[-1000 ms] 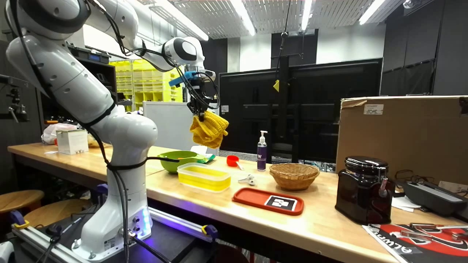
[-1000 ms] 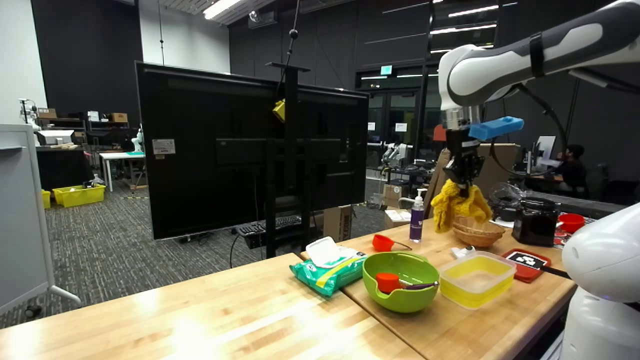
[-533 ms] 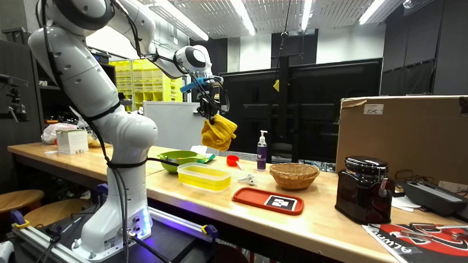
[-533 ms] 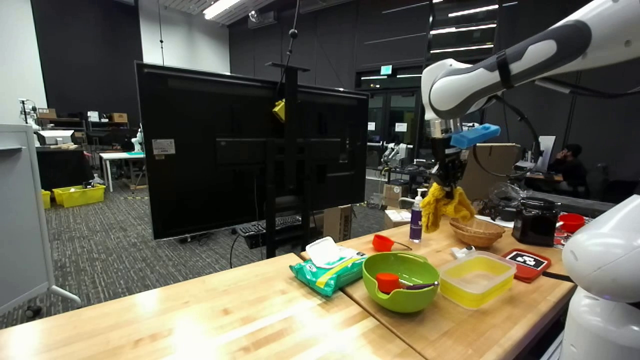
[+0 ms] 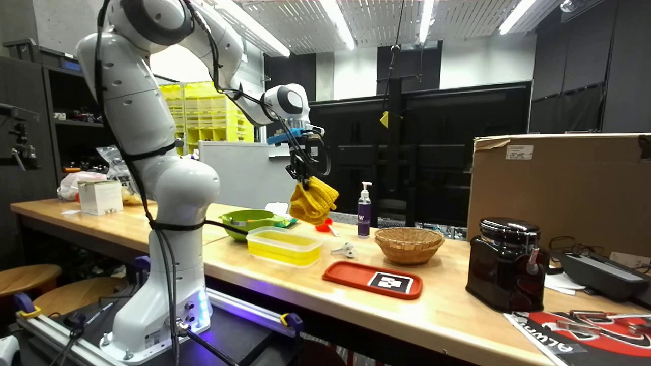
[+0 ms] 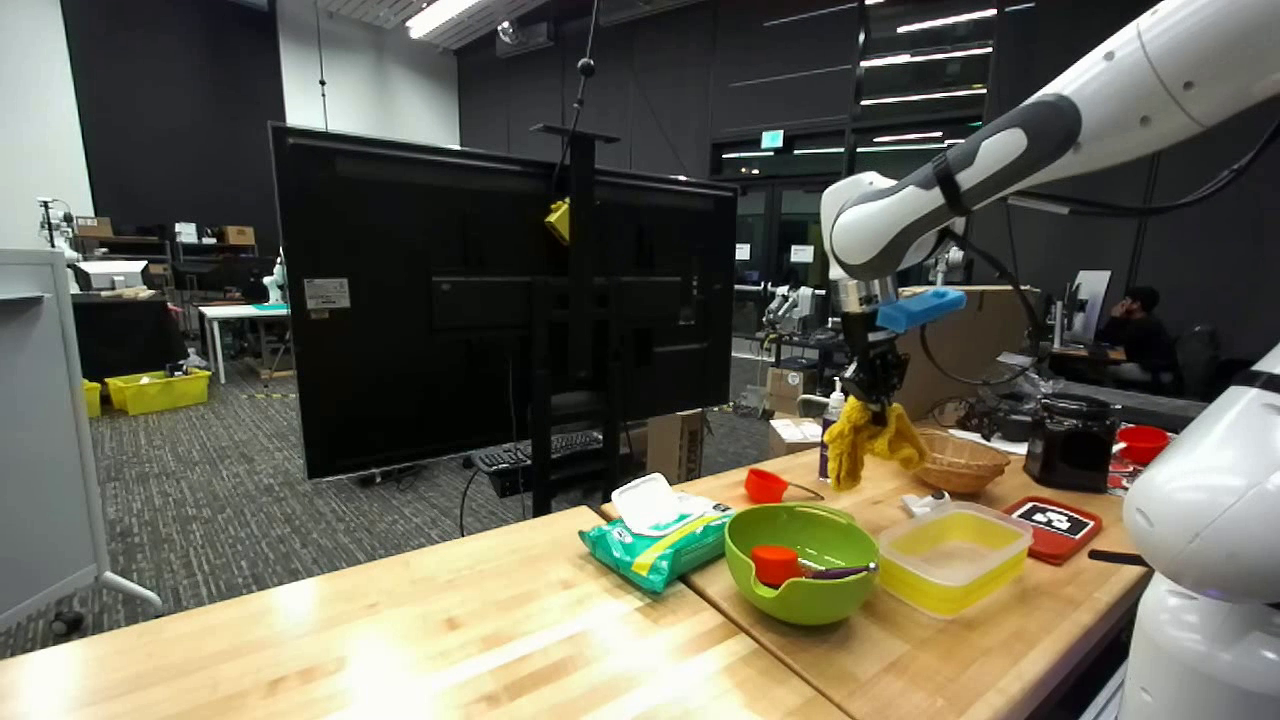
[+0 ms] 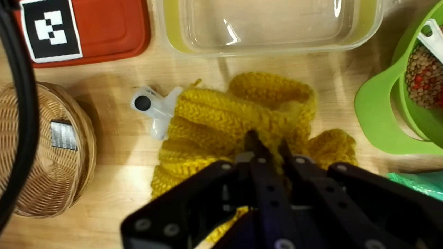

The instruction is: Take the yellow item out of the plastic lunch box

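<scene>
Wrist view: a pale wooden table (image 7: 116, 188) spreads below. In both exterior views a big black screen (image 6: 490, 310) stands behind it, and in an exterior view a tall cardboard box (image 5: 559, 183) rises beyond a dark lidded jar (image 5: 506, 269). The plastic lunch box (image 6: 930, 590), yellowish and see-through, sits just beside a green bowl (image 6: 800, 600) that holds brown grains (image 7: 420, 65) with red bits (image 7: 418, 79) among them; a black-and-white label (image 7: 63, 135) lies inside the woven basket (image 7: 83, 148). The pincer (image 7: 268, 141) is clamped on the yellow knitted cloth (image 7: 214, 119), which hangs above the table, outside the plastic lunch box. Against half a second ago, pincer and cloth are lower in both exterior views, and in an exterior view the cloth partly covers a red scoop (image 5: 324, 227) that showed whole then. The plastic lunch box, bowl and basket are where they were.
</scene>
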Tool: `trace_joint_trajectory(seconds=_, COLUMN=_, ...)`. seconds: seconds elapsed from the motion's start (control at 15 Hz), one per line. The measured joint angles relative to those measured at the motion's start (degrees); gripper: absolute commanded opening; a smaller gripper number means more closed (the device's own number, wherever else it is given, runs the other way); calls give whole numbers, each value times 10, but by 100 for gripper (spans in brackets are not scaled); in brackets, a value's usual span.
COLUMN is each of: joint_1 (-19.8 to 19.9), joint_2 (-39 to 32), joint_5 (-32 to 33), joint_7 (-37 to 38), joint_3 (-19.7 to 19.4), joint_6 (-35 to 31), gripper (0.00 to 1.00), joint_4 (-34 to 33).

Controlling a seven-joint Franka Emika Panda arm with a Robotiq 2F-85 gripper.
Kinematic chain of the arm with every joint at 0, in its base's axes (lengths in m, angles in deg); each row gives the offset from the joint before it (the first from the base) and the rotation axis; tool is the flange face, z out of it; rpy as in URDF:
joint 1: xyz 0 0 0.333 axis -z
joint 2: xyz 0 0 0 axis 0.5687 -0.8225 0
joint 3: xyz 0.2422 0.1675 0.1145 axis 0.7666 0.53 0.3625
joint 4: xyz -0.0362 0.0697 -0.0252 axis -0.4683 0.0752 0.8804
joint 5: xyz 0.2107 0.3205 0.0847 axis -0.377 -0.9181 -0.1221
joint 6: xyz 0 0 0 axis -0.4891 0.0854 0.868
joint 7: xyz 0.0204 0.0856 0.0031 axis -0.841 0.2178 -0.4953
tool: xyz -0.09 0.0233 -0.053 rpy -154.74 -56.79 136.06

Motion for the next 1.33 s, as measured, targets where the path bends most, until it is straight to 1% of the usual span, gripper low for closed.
trace_joint_trajectory(seconds=0.53, joint_1=0, joint_2=-74, joint_5=-5, joint_7=-63, joint_3=-41, joint_6=-36, gripper=2, joint_4=1)
trace_joint_trajectory(seconds=0.87, joint_1=0, joint_2=-101, joint_5=-19, joint_7=-99, joint_3=-61, joint_6=-49, gripper=2, joint_4=18)
trace_joint_trajectory(seconds=1.2, joint_1=2, joint_2=-120, joint_5=-36, joint_7=-116, joint_3=-73, joint_6=-56, gripper=2, joint_4=39)
trace_joint_trajectory(seconds=1.27, joint_1=3, joint_2=-122, joint_5=-38, joint_7=-119, joint_3=-73, joint_6=-57, gripper=19, joint_4=42)
trace_joint_trajectory(seconds=1.33, joint_1=3, joint_2=-125, joint_5=-39, joint_7=-120, joint_3=-74, joint_6=-58, gripper=33, joint_4=45)
